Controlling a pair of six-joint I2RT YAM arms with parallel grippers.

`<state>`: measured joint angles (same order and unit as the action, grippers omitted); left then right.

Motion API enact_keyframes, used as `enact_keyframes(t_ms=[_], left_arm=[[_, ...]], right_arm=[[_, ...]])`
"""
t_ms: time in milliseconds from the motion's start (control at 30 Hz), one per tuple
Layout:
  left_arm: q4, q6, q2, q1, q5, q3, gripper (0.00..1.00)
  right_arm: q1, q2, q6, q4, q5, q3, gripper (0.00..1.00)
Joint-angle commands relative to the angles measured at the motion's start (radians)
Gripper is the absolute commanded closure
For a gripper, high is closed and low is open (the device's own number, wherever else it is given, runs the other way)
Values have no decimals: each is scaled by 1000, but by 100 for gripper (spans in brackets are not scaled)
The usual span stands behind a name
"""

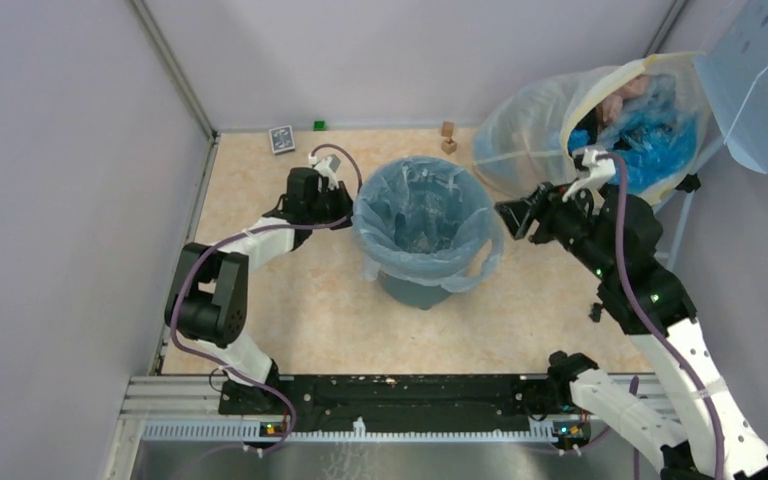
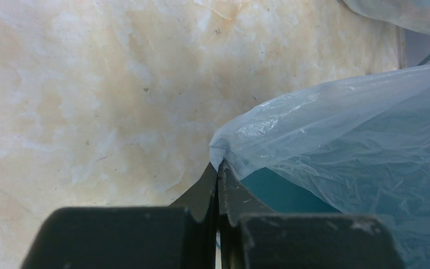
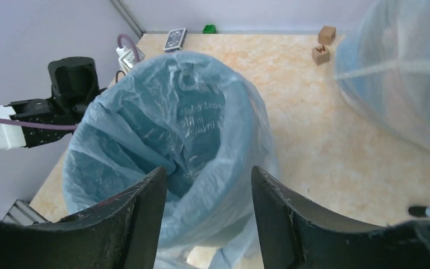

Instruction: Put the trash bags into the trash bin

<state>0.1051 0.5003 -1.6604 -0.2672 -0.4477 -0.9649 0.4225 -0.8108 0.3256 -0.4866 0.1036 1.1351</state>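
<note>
At mid-table, already lining the teal trash bin (image 1: 415, 290): the pale blue trash bag (image 1: 420, 215), mouth open, edge folded over the rim and hanging lower on the near side. Left gripper (image 2: 218, 170) pinched tight on a fold of bag edge at the bin's left side. Right gripper (image 3: 208, 178) spread wide, holding nothing, just beside the right rim. Probably the cuffing stage, nearly done.

To finish well: hold the left pinch firm and draw the film outward and down without dragging the bin. Close the right fingers on film only, and pull both sides evenly, given such thin plastic.

Underneath, a mottled cream table (image 1: 280, 320). Around, pale lilac walls. Along the far edge, a card box (image 1: 281, 139), a green block (image 1: 319, 125) and two wooden cubes (image 1: 448, 137). Far right, a bulging cloudy sack (image 1: 535, 130).
</note>
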Motion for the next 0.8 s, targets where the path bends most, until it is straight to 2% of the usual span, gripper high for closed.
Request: enact_keyframes(t_ms=[0, 233, 433, 500, 533, 600, 767], left_arm=[[17, 7, 62, 2, 2, 16, 100], [-12, -5, 76, 2, 7, 23, 100], [-18, -7, 77, 2, 17, 28, 100], [-13, -7, 71, 2, 18, 34, 100], [-7, -5, 69, 2, 18, 38, 100], [14, 0, 61, 2, 15, 56, 100], [102, 26, 38, 0, -17, 107, 100]], right_arm=[[-2, 84, 140, -35, -88, -143, 44], [-3, 152, 237, -4, -48, -300, 44], [-3, 103, 259, 23, -58, -358, 58], [-3, 86, 266, 27, -58, -383, 69], [-3, 85, 272, 40, -56, -413, 87], [-2, 92, 295, 78, -58, -463, 100], [-4, 55, 348, 225, -19, -603, 100]])
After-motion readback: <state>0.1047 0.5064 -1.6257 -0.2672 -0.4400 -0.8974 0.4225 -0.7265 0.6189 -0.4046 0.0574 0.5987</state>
